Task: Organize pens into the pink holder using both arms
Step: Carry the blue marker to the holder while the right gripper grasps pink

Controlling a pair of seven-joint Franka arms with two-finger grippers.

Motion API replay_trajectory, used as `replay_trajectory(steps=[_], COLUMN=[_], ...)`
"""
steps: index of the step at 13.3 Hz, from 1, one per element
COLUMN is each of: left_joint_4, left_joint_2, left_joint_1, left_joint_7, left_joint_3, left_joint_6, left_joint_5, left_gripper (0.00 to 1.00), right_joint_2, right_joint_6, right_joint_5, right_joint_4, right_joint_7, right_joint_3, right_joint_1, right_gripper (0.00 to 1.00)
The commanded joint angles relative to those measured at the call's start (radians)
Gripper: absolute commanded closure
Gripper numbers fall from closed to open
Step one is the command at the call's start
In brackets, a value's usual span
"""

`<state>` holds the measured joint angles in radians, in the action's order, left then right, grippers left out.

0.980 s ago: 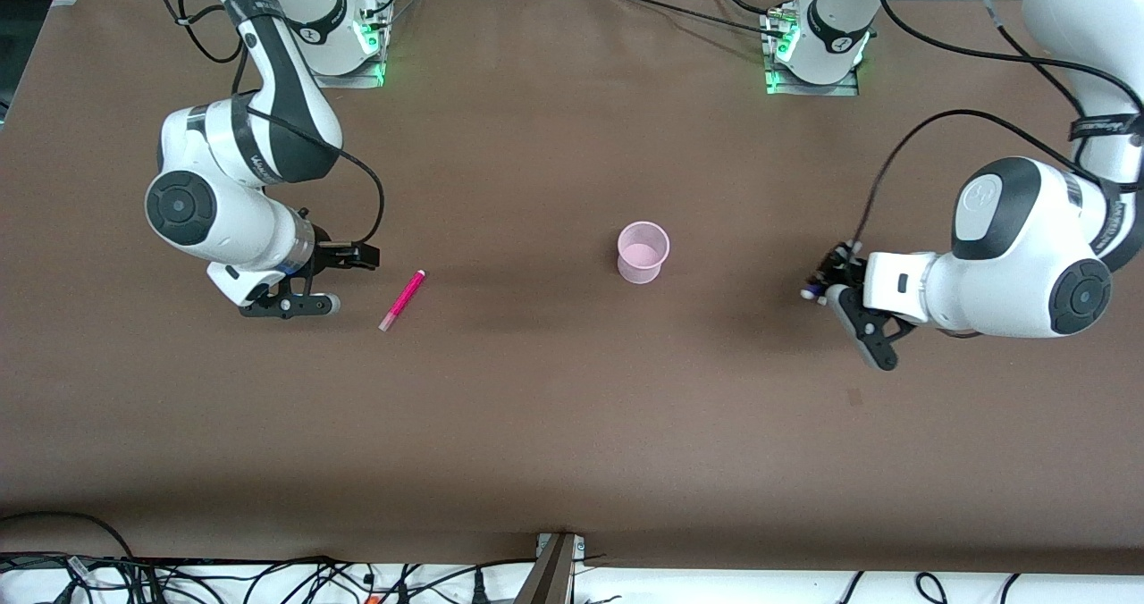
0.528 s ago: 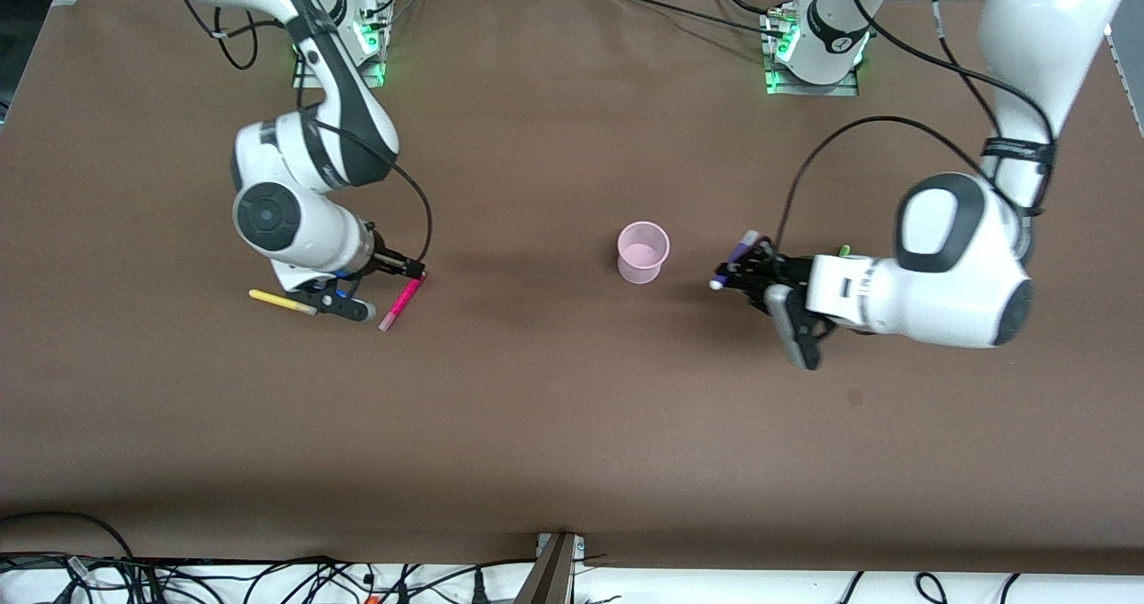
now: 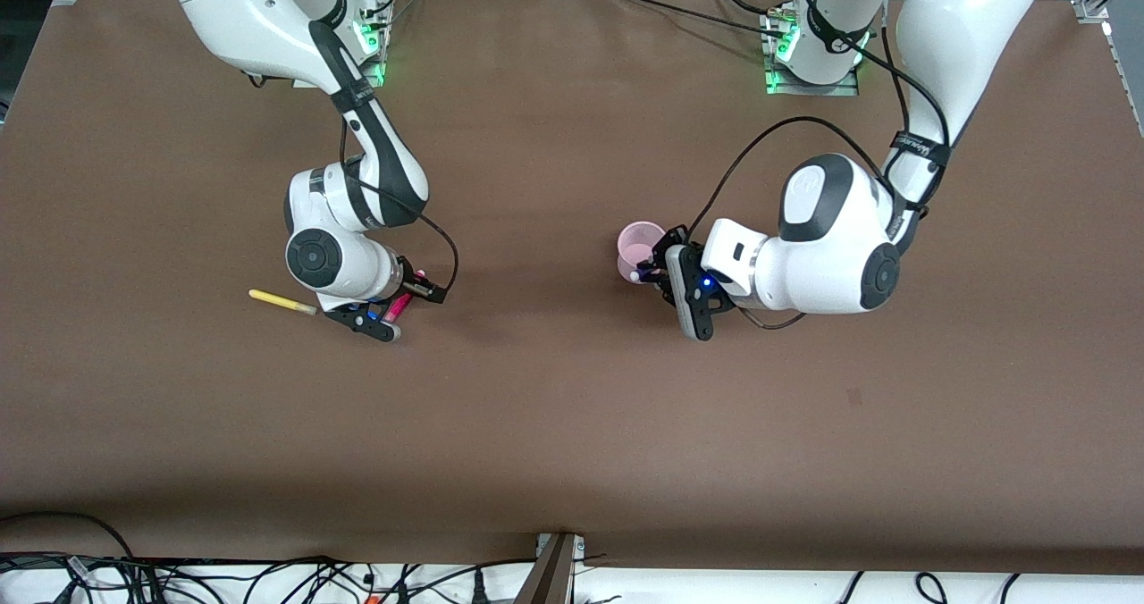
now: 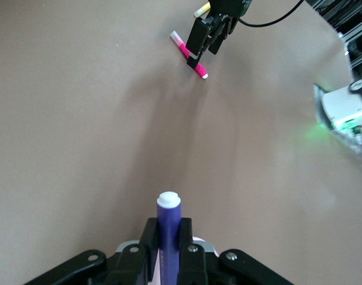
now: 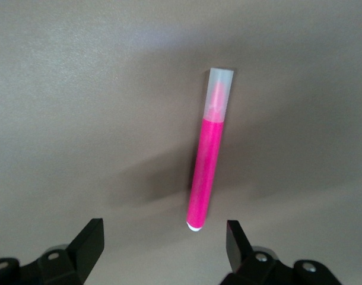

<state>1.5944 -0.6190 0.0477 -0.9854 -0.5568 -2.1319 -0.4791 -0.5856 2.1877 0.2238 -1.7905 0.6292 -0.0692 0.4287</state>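
The pink holder [image 3: 636, 239] stands upright mid-table. My left gripper [image 3: 651, 273] is over its rim, shut on the dark purple pen [image 3: 635, 275], whose pale tip sticks out. In the left wrist view the purple pen [image 4: 168, 225] is clamped between the jaws of the left gripper [image 4: 168, 252], with the holder's rim [image 4: 205, 244] just under them. My right gripper [image 3: 399, 309] is open, low over the magenta pen [image 3: 399, 302]. In the right wrist view the magenta pen [image 5: 207, 163] lies flat, its end between the jaws of the right gripper [image 5: 163, 236]. The yellow pen [image 3: 281, 301] lies beside it. The green pen is hidden.
The brown table [image 3: 554, 425] is bare toward the front camera. The arm bases [image 3: 813, 50] with green lights stand along the table's edge farthest from the camera. Cables run along the edge nearest it.
My left gripper has carried the purple pen toward the right arm's end and now sits over the holder. My right gripper has moved over the magenta pen.
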Motion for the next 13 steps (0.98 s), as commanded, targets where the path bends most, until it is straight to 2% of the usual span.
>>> replay_trajectory(steps=[1,3,6,10,11,12,13], left_joint_4=[0.164,0.219,0.268,0.302,0.302,0.302,0.3], left_joint_2=[0.044,0.067,0.076,0.078,0.076,0.077,0.078], left_joint_1=[0.027,0.052,0.063,0.063,0.063,0.063,0.063], left_joint_7=[-0.058,-0.058,-0.059,-0.122,-0.124,-0.122,-0.122], left_joint_3=[-0.095,-0.139,-0.149,-0.156,-0.158,-0.16,-0.161], left_joint_6=[-0.199,-0.244,-0.264,-0.332,-0.333,-0.333,-0.333], left_joint_5=[-0.021,-0.026,-0.026,-0.026,-0.024,-0.026,-0.026], left_gripper=[1.0,1.0,1.0,1.0,0.26,0.0,0.0], right_joint_2=[-0.014,-0.028,-0.028,-0.022,-0.022,-0.022,-0.022], right_joint_6=[0.02,0.021,0.021,0.024,0.03,0.032,0.032], right_joint_5=[0.02,0.02,0.02,0.02,0.02,0.02,0.02], right_joint_4=[0.0,-0.007,-0.023,-0.059,-0.061,-0.063,-0.063], right_joint_7=[0.009,0.004,0.0,0.0,-0.002,-0.002,-0.003], right_joint_3=[-0.001,-0.001,-0.001,-0.001,-0.001,-0.001,-0.001], right_joint_1=[-0.002,-0.002,-0.002,-0.004,-0.004,-0.004,-0.005], right_gripper=[0.17,0.24,0.28,0.45,0.51,0.55,0.59])
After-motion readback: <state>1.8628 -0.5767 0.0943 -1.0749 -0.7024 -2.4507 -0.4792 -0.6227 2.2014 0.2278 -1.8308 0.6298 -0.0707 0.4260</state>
